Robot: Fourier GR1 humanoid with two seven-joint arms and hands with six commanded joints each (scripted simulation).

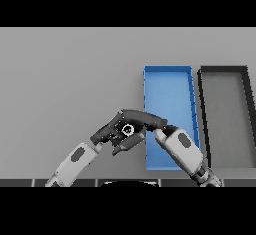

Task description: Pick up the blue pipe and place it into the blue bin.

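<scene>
Reaching across from the right, the right hand (131,121) sits just left of the blue bin (167,76), close against the left hand (111,133). No blue pipe shows anywhere on the grey table (65,79); it may be hidden under the two hands, and its lie and long axis cannot be judged. Whether either hand's fingers are closed cannot be told. A dark bin (225,70) stands beside the blue one, to its right

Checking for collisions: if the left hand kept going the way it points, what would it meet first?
Probably the right hand, already close against the left hand; beyond it lies the blue bin. Depth is unclear.
</scene>
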